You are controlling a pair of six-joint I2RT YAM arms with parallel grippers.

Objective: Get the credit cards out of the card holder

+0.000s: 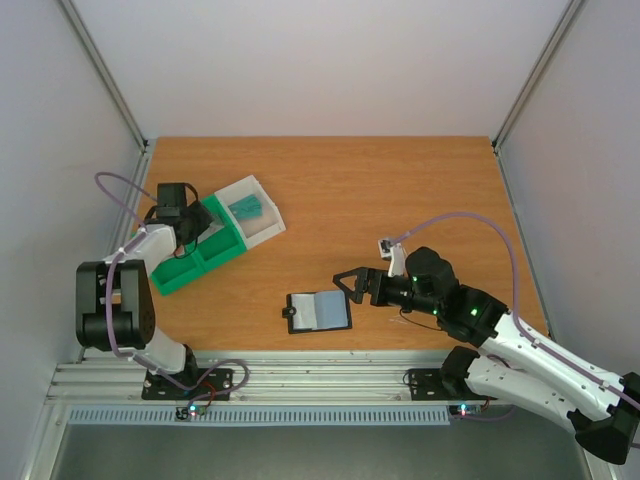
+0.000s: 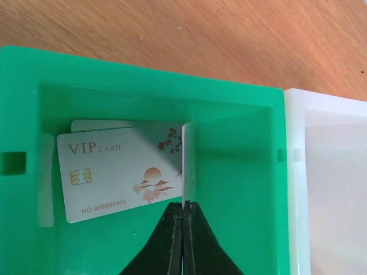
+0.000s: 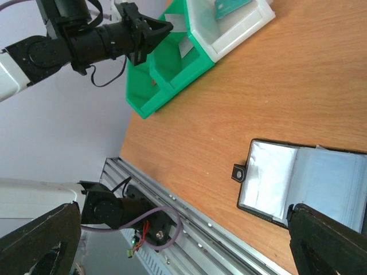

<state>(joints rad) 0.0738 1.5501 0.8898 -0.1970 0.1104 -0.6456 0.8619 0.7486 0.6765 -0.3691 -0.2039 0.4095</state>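
The black card holder [image 1: 318, 312] lies open on the table, its greyish-blue sleeves up and its tab to the left; it also shows in the right wrist view [image 3: 287, 175]. My right gripper [image 1: 347, 285] is open and empty, just right of and above the holder. My left gripper [image 2: 184, 204] is shut on a thin card [image 2: 188, 163] held on edge, low inside the green compartment of the sorting tray [image 2: 241, 172]. A pale VIP card [image 2: 114, 172] lies flat in that compartment, on top of another card [image 2: 94, 123]. A teal card [image 1: 247, 208] lies in the white compartment.
The green-and-white tray [image 1: 262, 232] stands at the table's back left, with my left arm over its green part. The metal rail [image 1: 320, 375] runs along the near edge. Grey walls enclose the table on three sides.
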